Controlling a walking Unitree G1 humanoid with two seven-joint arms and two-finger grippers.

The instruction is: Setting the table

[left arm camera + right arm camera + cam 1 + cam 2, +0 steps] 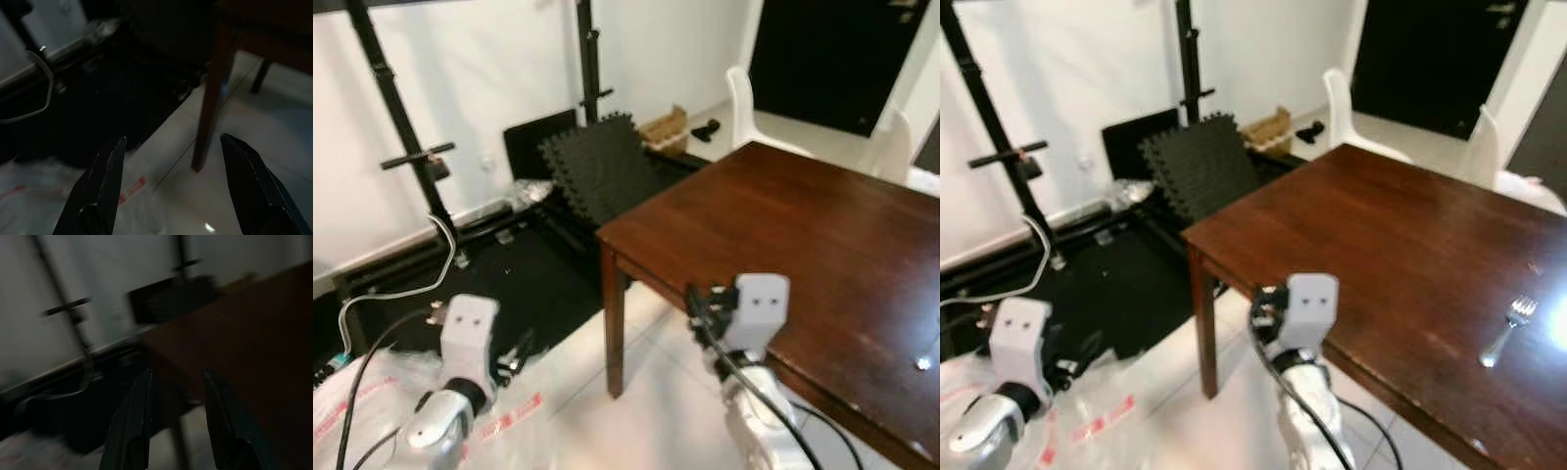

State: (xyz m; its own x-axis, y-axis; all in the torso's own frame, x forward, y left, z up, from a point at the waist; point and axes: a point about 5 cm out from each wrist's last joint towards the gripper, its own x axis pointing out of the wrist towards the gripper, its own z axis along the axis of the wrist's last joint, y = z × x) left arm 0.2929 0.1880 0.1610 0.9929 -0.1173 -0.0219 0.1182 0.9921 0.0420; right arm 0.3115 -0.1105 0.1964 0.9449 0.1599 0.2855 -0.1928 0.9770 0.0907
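Dark brown wooden table ahead and to the right, polished top mostly bare. Silver fork lying flat on the top near the front right edge, tines pointing away, well apart from both grippers. Right gripper raised at the near table edge, close to the corner leg; fingers parted, holding nothing; view blurred. Left gripper low over pale floor tiles left of the table leg; fingers spread wide, empty. Clear plastic sheeting with red print beneath left arm. Black foam mats leaning by white wall, black stand poles behind. White chairs at far side.
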